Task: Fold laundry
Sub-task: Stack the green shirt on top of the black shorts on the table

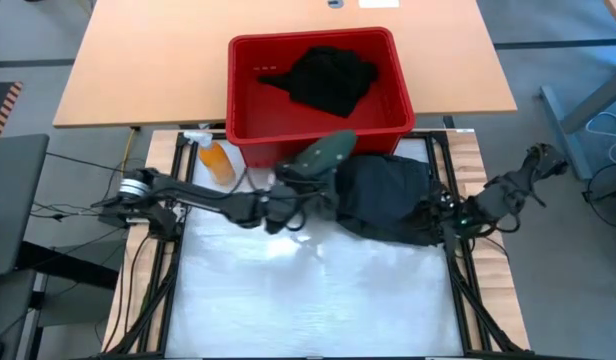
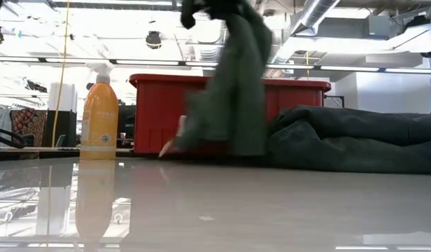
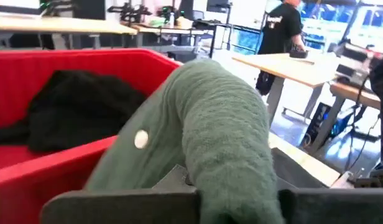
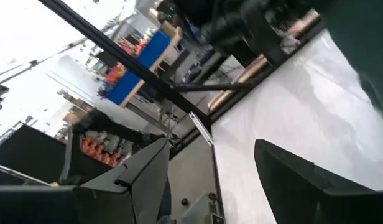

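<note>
From above, the left arm reaches in from the desk's (image 1: 318, 300) left edge toward the middle, its left hand (image 1: 300, 188) pressed together on a green shirt (image 1: 328, 153) and holding it up just in front of the red basket (image 1: 240, 100). A black garment (image 1: 328, 78) lies inside that basket. A dark garment (image 1: 388, 200) sits heaped on the desk to the right of the shirt, touching the basket's front wall. The right arm is folded at the desk's right edge, its right hand (image 1: 446, 222) at the edge of that heap, fingers spread and holding nothing. An orange bottle (image 1: 216, 160) stands by the basket's front left corner.

From desk level, the green shirt (image 2: 233, 91) hangs down from above, its lower edge near the desktop, and it covers part of the red basket (image 2: 152, 105) behind it. The dark garment (image 2: 355, 140) lies slumped to the right. The orange bottle (image 2: 100, 119) stands upright to the left.

Past the left wrist, the green shirt (image 3: 222, 130) drapes over the closed fingers, one pale button showing. Beyond it sit the red basket (image 3: 67, 162) and the black garment (image 3: 79, 112). A person in dark clothes stands by a far table.

Past the right wrist, the right hand (image 4: 210, 180) has its two fingers (image 4: 303, 186) well apart over the pale desk (image 4: 291, 118), with nothing between them.
</note>
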